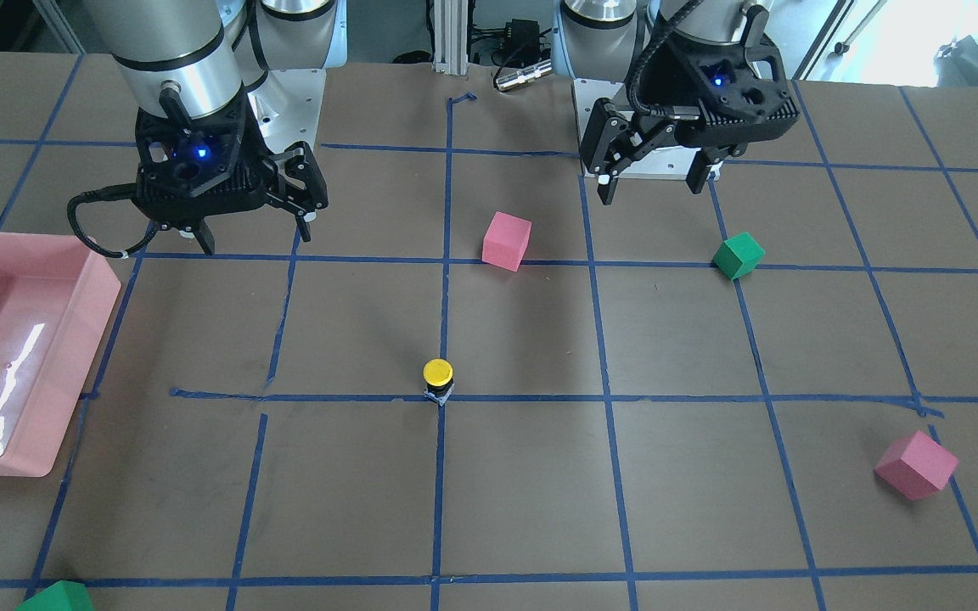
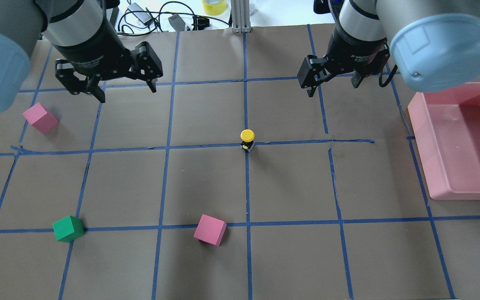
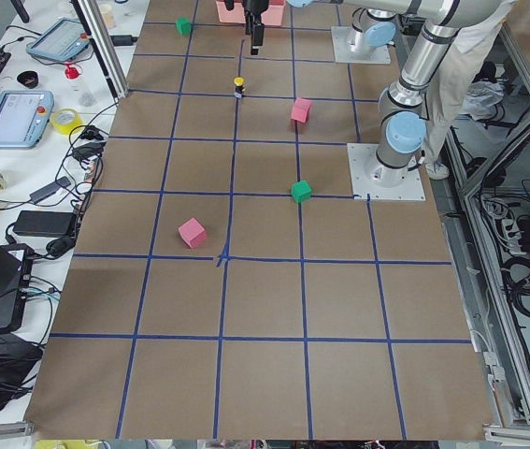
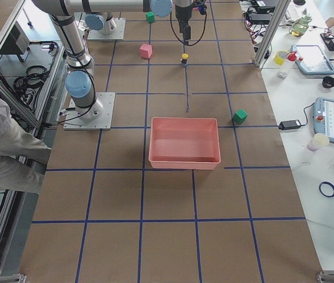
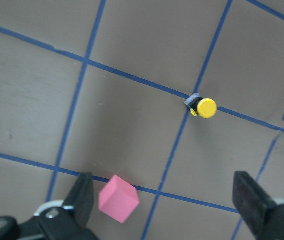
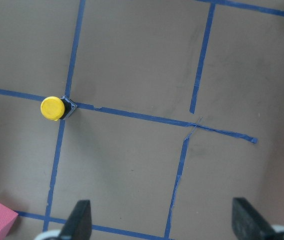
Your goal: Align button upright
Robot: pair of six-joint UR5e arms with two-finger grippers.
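Overhead exterior: yellow-capped button upright.

Brown surface with blue tape grid
Button upright on a tape crossing; pink cube, green cube, pink tray well apart

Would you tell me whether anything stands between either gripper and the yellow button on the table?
Nothing visible does. The button stands alone, with bare table between it and both the left gripper and the right gripper. The nearest pink cube sits off to one side of the left gripper's line.
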